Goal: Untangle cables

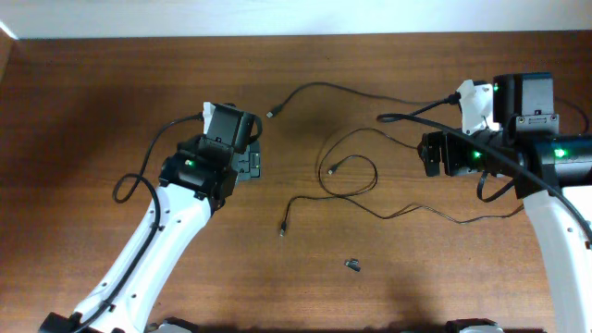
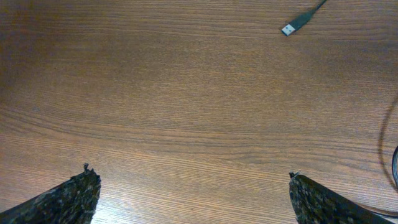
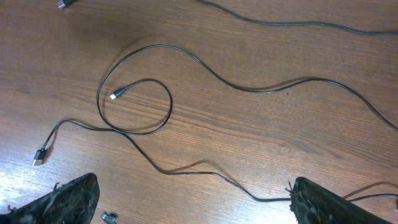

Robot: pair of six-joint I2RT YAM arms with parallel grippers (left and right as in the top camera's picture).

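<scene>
The table [image 1: 92, 111] is carrying the cables [image 1: 356, 196] as loose strands, all lying between the two arms and nearer the right one. The left gripper [image 2: 189, 173] is standing wide open and empty. Only a USB plug [image 2: 290, 28] is lying ahead of it, off to one side. The right gripper [image 3: 193, 182] is also standing wide open and holding nothing, and the strands are lying directly ahead of its fingertips.

Hazards, in descending order of size:

1. The spiral strand [image 3: 169, 106] is curling around its own plug end [image 3: 114, 96] ahead of the right gripper. Pulling on its long run is likely to be tightening the curl into a knot rather than opening it.
2. A second strand [image 3: 155, 168] is meeting the near edge of that spiral; which one is lying on top cannot be told. Closing there is risking a pinch on both, dragging them together.
3. That second strand is running close to one right finger [image 3: 329, 205]. A descent here is risking trapping it underneath.
4. The small loose piece [image 3: 109, 216] is lying just beside the other finger and is risking being swept or gripped by mistake.
</scene>
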